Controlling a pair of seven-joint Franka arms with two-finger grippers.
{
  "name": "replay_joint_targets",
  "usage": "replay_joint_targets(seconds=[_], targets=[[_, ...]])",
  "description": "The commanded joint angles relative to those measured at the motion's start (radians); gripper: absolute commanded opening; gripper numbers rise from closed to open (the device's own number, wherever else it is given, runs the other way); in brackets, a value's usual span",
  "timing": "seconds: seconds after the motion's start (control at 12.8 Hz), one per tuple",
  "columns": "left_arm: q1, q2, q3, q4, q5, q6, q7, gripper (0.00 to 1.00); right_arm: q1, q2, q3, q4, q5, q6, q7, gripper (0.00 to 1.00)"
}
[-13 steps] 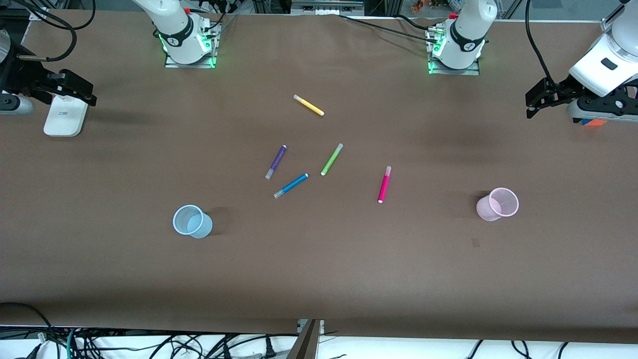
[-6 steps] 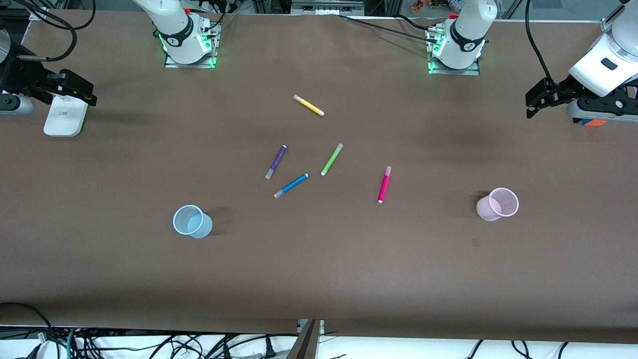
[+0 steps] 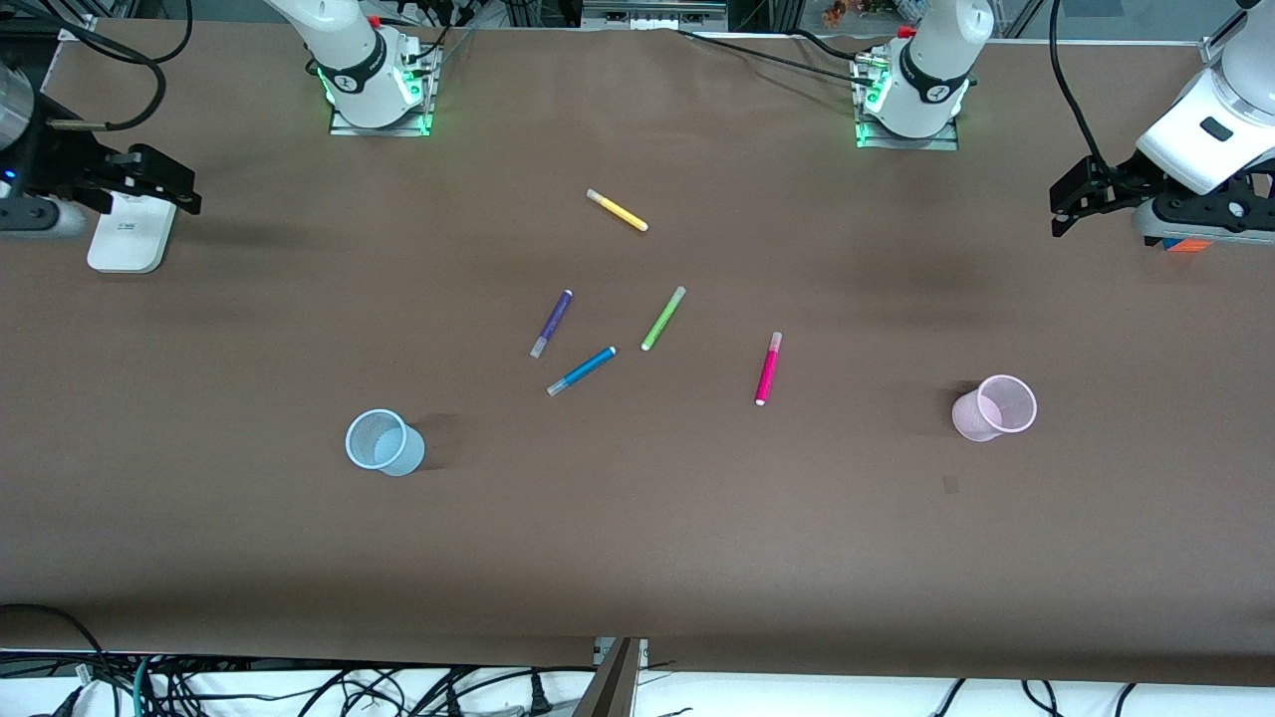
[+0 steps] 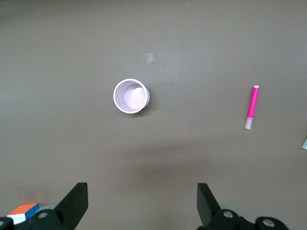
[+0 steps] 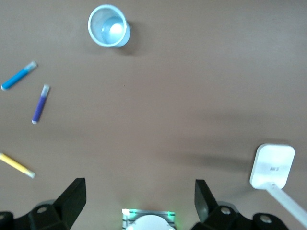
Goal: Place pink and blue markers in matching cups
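Note:
The pink marker lies mid-table; it also shows in the left wrist view. The blue marker lies toward the right arm's end from it, next to the purple one; it shows in the right wrist view. The pale blue cup stands upright nearer the front camera. The pale pink cup stands upright toward the left arm's end. My left gripper is open and empty, high at its table end. My right gripper is open and empty over its own end.
A purple marker, a lime-green marker and a yellow marker lie around the table's middle. A white box sits under the right gripper. A coloured cube sits by the left gripper. A small tape mark is near the pink cup.
My right gripper has shifted slightly. The markers, the cups and the left arm have not moved.

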Motion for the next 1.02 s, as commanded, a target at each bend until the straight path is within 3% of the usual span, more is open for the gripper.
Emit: replay_joint_targets(seconds=[0.0, 0.39, 0.55, 0.94], targets=[[-0.003, 0.024, -0.011, 0.021, -0.015, -0.020, 0.004, 1.00, 0.005, 0.031, -0.009, 0.023, 0.003, -0.031, -0.080, 1.00], [-0.020, 0.178, -0.051, 0.020, -0.029, -0.041, 0.005, 1.00, 0.057, 0.049, -0.006, 0.030, 0.019, -0.018, 0.129, 1.00], [-0.018, 0.261, -0.112, 0.005, -0.028, 0.041, -0.009, 1.00, 0.113, 0.070, -0.006, 0.030, 0.020, 0.024, 0.245, 1.00], [-0.029, 0.421, -0.168, -0.009, -0.028, 0.219, -0.018, 1.00, 0.271, 0.193, -0.004, 0.029, 0.049, 0.200, 0.648, 1.00]])
